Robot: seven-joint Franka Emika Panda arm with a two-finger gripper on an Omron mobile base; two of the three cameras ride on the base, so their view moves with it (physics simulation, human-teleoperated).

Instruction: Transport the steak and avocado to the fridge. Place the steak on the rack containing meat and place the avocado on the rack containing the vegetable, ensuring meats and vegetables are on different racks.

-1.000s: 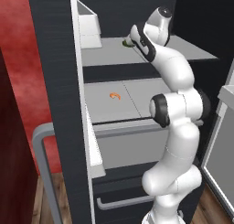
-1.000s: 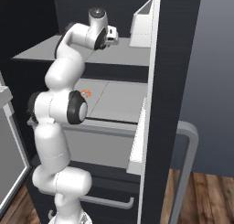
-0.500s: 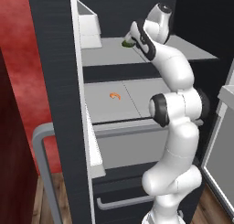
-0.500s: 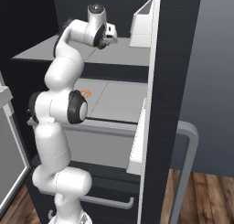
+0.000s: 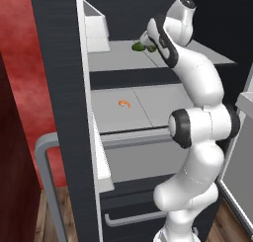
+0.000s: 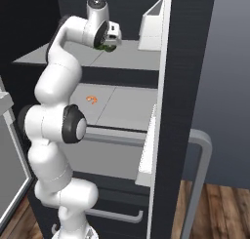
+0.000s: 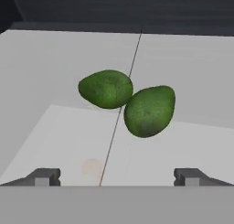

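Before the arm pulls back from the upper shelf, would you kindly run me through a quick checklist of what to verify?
1. Jaws of the gripper open, nothing between them: ok.
2. Two green fruits on the upper shelf, side by side at the centre seam: ok.
3. Which one is the avocado just delivered: cannot tell.
4. Orange meat piece lies alone on the lower shelf, apart from the greens: ok.
5. Steak on the lower shelf: not ok.

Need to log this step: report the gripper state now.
Gripper: open, jaws wide apart, holding nothing; two avocados lie on the shelf ahead.
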